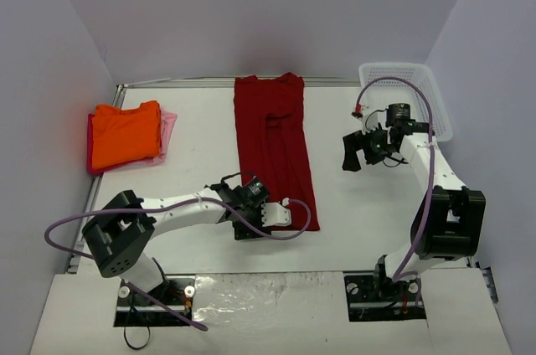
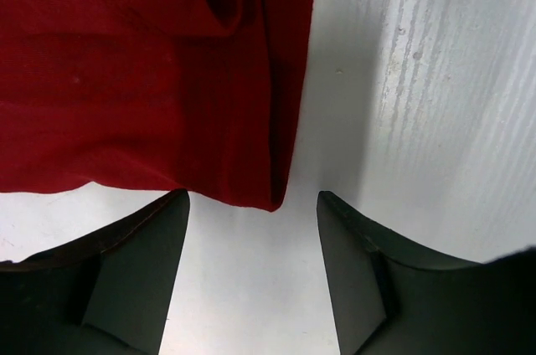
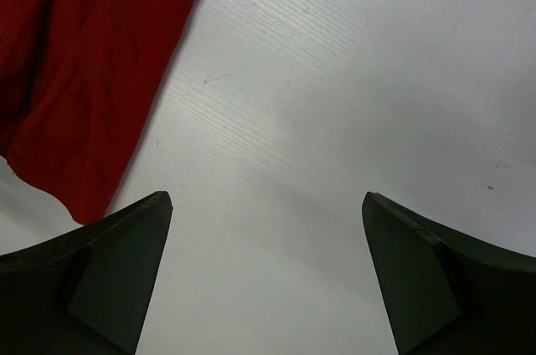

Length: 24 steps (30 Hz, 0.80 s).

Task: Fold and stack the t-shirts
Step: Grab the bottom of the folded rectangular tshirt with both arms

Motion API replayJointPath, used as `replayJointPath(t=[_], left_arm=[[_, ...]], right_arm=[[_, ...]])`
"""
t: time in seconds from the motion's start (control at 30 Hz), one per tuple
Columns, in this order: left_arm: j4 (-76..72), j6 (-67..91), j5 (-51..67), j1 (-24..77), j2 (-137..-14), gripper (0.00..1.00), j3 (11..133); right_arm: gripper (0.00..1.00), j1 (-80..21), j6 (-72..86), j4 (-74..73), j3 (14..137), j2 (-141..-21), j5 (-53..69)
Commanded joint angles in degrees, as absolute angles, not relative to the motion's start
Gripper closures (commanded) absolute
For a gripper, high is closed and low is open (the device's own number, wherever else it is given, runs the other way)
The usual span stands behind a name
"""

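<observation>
A large dark red t-shirt (image 1: 272,146) lies folded into a long strip down the middle of the table. My left gripper (image 1: 283,214) is low at its near left corner. In the left wrist view that corner of the dark red shirt (image 2: 151,79) ends just ahead of my left gripper (image 2: 251,198), whose jaws are open with only bare table between them. A folded bright orange t-shirt (image 1: 126,133) rests on a pale pink one (image 1: 170,127) at the far left. My right gripper (image 1: 357,154) hovers open to the right of the red shirt (image 3: 84,79), with nothing in my right gripper (image 3: 266,198).
A white mesh basket (image 1: 414,95) stands at the back right corner, just behind the right arm. The table's raised edge (image 1: 100,171) runs along the left side, close to the orange and pink stack. Purple cables loop from both arms.
</observation>
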<state>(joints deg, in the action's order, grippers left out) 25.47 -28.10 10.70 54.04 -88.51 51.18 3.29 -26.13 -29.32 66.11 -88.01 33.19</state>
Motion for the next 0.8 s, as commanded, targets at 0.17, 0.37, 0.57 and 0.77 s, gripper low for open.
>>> replayJointPath(t=[0.17, 0.37, 0.57, 0.77], left_arm=[[25.58, -26.9, 9.14, 54.49, -88.15, 0.44, 54.67], [26.28, -26.98, 8.96, 54.49, -87.01, 0.61, 54.67], [26.54, -27.07, 10.28, 54.49, -86.83, 0.6, 54.58], [26.54, -27.07, 11.16, 54.58, -88.15, 0.59, 54.58]], right_arm=[[0.07, 3.08, -27.77, -30.94, 65.57, -87.8, 33.22], [0.07, 2.99, -28.21, -30.85, 65.13, -88.24, 33.4], [0.07, 2.99, -28.3, -30.94, 65.3, -88.77, 33.66], [0.07, 2.99, -28.39, -30.85, 65.21, -89.21, 33.66]])
